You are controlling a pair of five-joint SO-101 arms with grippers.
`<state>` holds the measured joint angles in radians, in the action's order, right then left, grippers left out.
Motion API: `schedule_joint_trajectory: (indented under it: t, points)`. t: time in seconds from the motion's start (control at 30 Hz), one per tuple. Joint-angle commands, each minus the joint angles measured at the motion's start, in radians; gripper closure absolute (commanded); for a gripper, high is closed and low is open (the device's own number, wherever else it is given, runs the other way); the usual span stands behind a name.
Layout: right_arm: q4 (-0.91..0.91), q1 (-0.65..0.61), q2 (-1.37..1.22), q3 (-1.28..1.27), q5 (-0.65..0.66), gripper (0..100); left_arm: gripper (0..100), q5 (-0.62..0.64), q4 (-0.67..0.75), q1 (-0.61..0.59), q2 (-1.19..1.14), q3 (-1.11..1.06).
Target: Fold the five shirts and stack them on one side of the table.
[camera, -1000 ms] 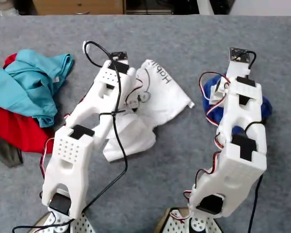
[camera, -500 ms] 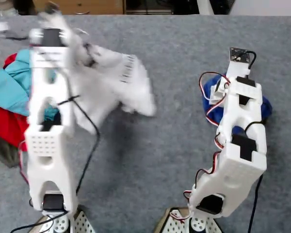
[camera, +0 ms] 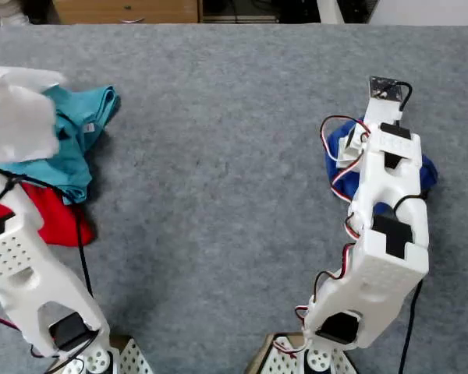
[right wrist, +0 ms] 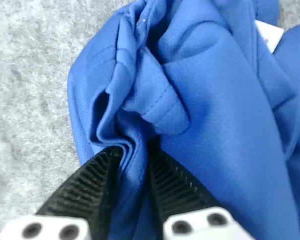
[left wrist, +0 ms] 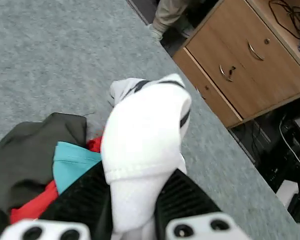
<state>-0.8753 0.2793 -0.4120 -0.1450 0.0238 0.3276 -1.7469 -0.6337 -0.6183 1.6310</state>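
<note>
A wooden drawer cabinet (left wrist: 240,60) stands beyond the grey-carpeted table (camera: 234,156).

White shirt (left wrist: 145,135) has black marks; teal shirt (camera: 70,128), red shirt (camera: 54,222), blue shirt (right wrist: 215,110) are plain.

Left arm (camera: 19,257) and right arm (camera: 386,234) are chunky white plastic, black motors, red-white-black cables. Left end effector (left wrist: 137,175) and right end effector (right wrist: 132,152): black ribbed fingers (right wrist: 97,175), screw holes behind.

High view: straight down on table (camera: 234,117); left wrist: close, oblique, shares shirt pile (left wrist: 45,160) with high view's left edge; right wrist: tight on blue shirt (right wrist: 215,110).
</note>
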Motion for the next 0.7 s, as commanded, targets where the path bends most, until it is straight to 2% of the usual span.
schedule_joint_trajectory:
  t: [0.0,0.17,0.4,0.67]
  points:
    - [0.025,-0.018,-0.005,0.005,0.008,98.7,98,-0.008,-0.005,-0.043,0.05,0.037]
    - [0.025,-0.018,-0.005,0.005,0.008,98.7,98,-0.003,-0.012,-0.041,0.024,0.008]
    - [0.025,-0.018,-0.005,0.005,0.008,98.7,97,-0.008,-0.012,0.005,-0.024,-0.252]
    - [0.025,-0.019,-0.007,0.005,0.008,98.7,75,-0.003,-0.012,0.017,-0.015,-0.6]
